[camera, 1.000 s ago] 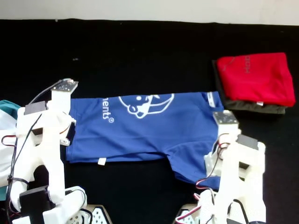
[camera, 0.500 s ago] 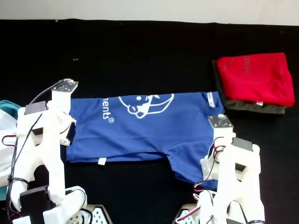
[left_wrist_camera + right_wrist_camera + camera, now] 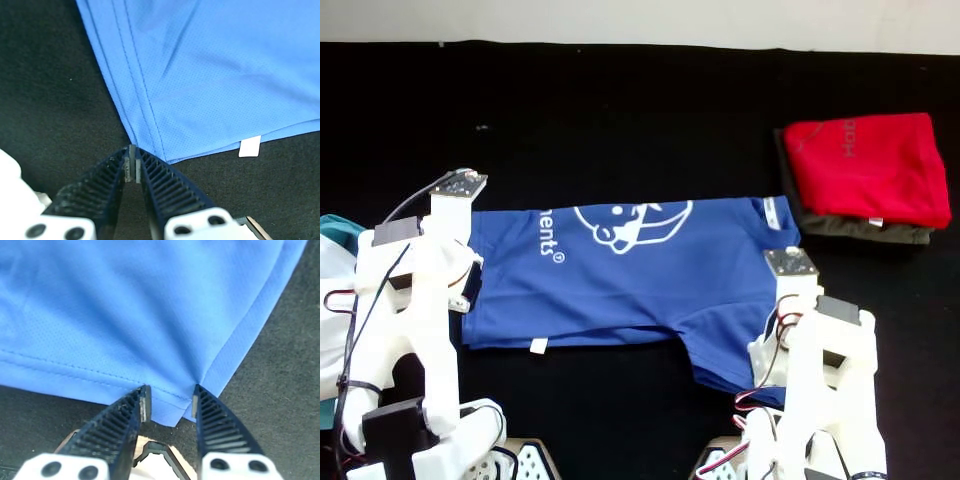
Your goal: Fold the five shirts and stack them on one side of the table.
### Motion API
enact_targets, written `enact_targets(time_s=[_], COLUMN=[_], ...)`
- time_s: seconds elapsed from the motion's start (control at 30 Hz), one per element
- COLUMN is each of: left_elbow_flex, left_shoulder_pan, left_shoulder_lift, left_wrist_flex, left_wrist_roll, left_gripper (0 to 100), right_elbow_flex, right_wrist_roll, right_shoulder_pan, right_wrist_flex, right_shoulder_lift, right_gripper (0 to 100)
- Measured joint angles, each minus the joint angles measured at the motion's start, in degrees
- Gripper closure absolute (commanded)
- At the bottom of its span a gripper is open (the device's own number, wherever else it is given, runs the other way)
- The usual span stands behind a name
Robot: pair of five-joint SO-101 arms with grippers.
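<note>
The blue shirt lies folded in half lengthwise at the centre of the table. The left claw is clenched on the shirt's hem at its 8 o'clock corner. The right claw is released, its jaws straddling the hem at 5 o'clock. At the table's 2 o'clock, a folded red shirt rests on a dark shirt.

Three shirts are counted with certainty, one blue shirt and two folded ones, a red shirt and a dark shirt, while the white and teal cloth cannot be numbered, and two arms are counted, the left arm and the right arm.
</note>
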Motion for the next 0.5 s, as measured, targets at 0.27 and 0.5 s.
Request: enact_targets(time_s=[0.27,0.5], left_elbow_flex=[0.00,0.00], left_shoulder_pan=[0.00,0.00], left_shoulder_lift=[0.00,0.00], left_wrist_flex=[0.00,0.00], left_wrist_roll=[0.00,0.00], left_gripper=[99,99], right_elbow_flex=[0.18,-0.53], right_wrist_roll=[2.46,2.55], right_shoulder_pan=[0.00,0.00], right_wrist_flex=[-1.49,-1.58], right_shoulder_lift=[0.00,0.00], right_gripper=[99.2,99.2])
